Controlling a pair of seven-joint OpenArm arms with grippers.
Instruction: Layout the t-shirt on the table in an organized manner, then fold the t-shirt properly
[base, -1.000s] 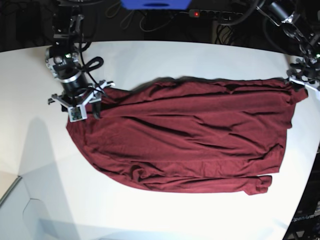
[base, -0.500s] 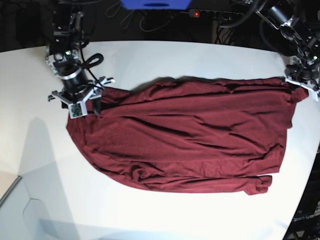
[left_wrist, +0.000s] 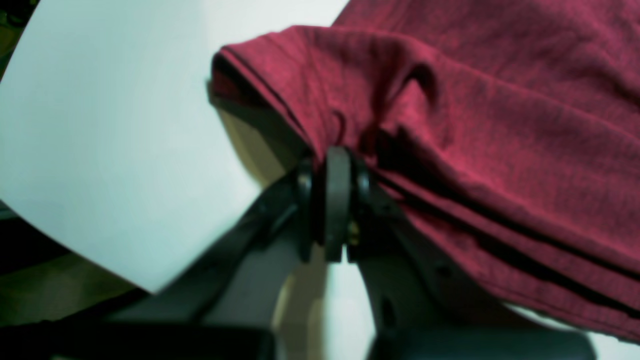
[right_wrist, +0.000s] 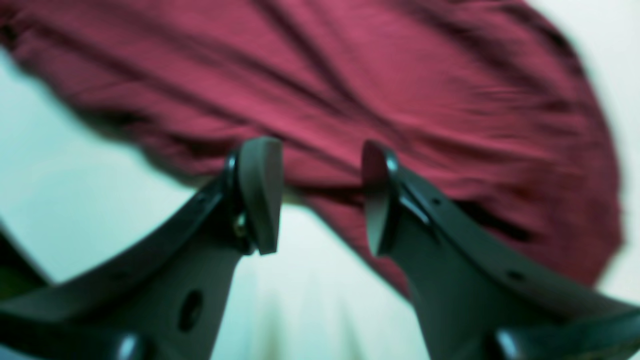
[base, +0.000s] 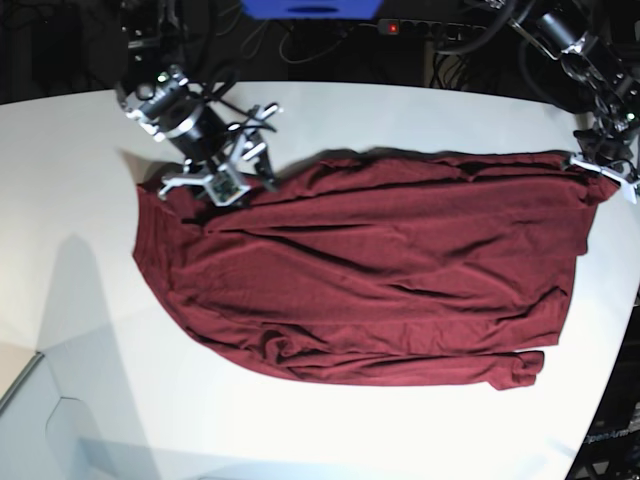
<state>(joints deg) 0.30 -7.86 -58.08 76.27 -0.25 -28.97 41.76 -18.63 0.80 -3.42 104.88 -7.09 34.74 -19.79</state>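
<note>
On the large white smooth tabletop (base: 400, 110) the dark red thin-fabric t-shirt (base: 380, 270) lies spread sideways, wrinkled, covering most of the middle and reaching close to the base view's right edge. One sleeve is bunched at the lower right of the cloth.

Left hand (left_wrist: 336, 165): clenched on a pinch of t-shirt edge at the cloth's far right corner in the base view (base: 600, 165). Wrist view shows the pads pressed together with fabric puckered into them, and the hem beside the grip raised off the tabletop with a shadow under it.

Right hand (right_wrist: 320, 195): released, fingers (right_wrist: 260, 192) apart with a clear gap, nothing between them. It sits at the upper left corner of the t-shirt (base: 225, 165), over the cloth edge; wrist view is blurred, so contact with the fabric can't be told.
</note>
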